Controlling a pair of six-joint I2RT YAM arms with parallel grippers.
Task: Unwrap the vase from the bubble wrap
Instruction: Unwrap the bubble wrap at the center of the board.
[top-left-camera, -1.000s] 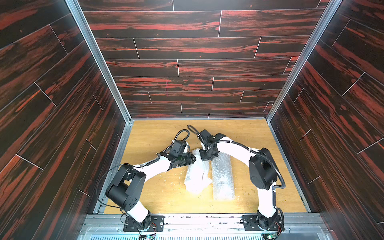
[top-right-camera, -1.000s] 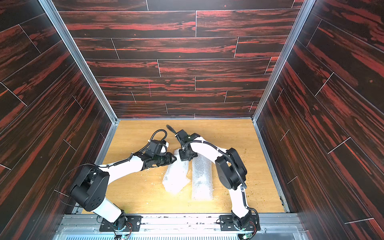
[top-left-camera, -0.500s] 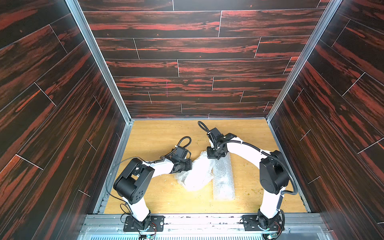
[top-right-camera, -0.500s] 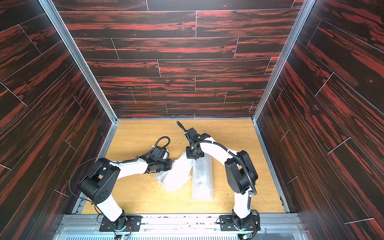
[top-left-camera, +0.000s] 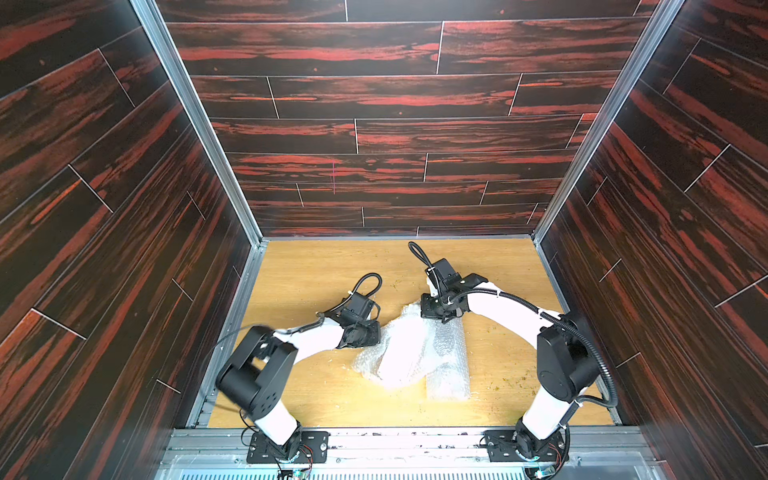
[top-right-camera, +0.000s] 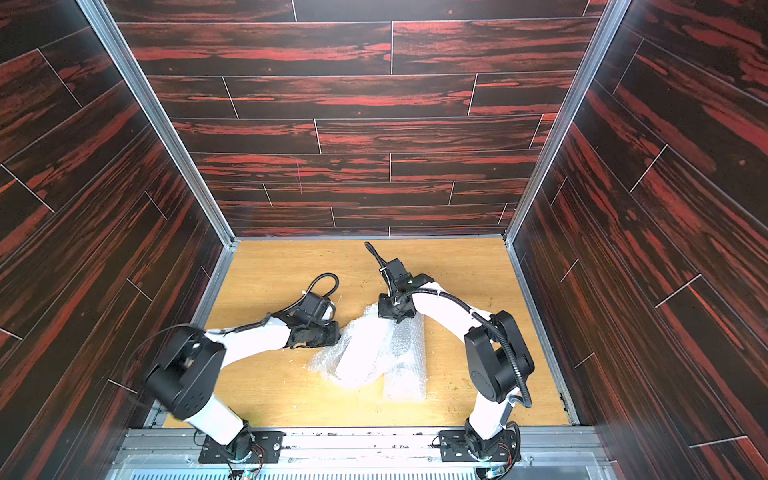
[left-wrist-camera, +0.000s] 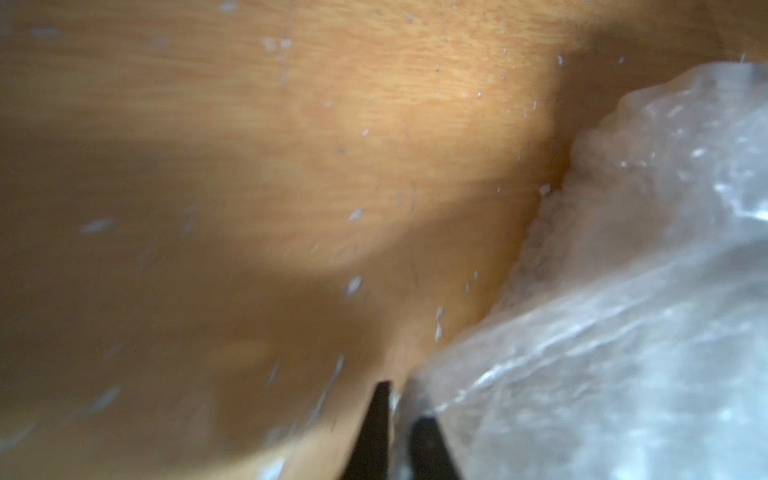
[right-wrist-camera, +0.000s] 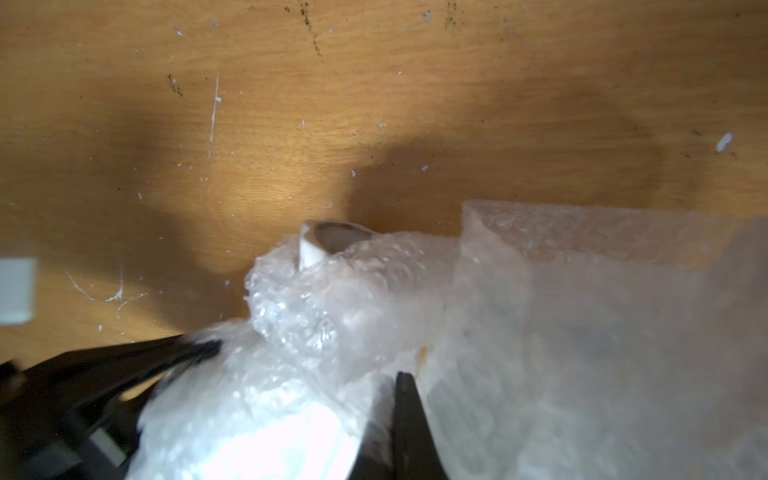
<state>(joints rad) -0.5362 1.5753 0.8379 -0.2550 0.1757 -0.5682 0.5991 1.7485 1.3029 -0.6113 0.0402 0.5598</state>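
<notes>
Wood table (top-left-camera: 316, 270), in a top view: bubble wrap (top-left-camera: 446, 365) lying centre, my left gripper (top-left-camera: 377, 332) at its 9 o'clock, right gripper (top-left-camera: 440, 319) at 12. Left wrist: can't tell if I'm gripping. Right wrist: I'm pinching wrap; vase (right-wrist-camera: 311, 249) rim poking out. Risk: tugging drags vase along.

The bubble wrap (top-left-camera: 446, 357) was translucent, glossy, crinkled plastic; the worktop (top-left-camera: 316, 274) matt, scuffed light wood; the vase (right-wrist-camera: 309, 249) rim smooth, matt white.
</notes>
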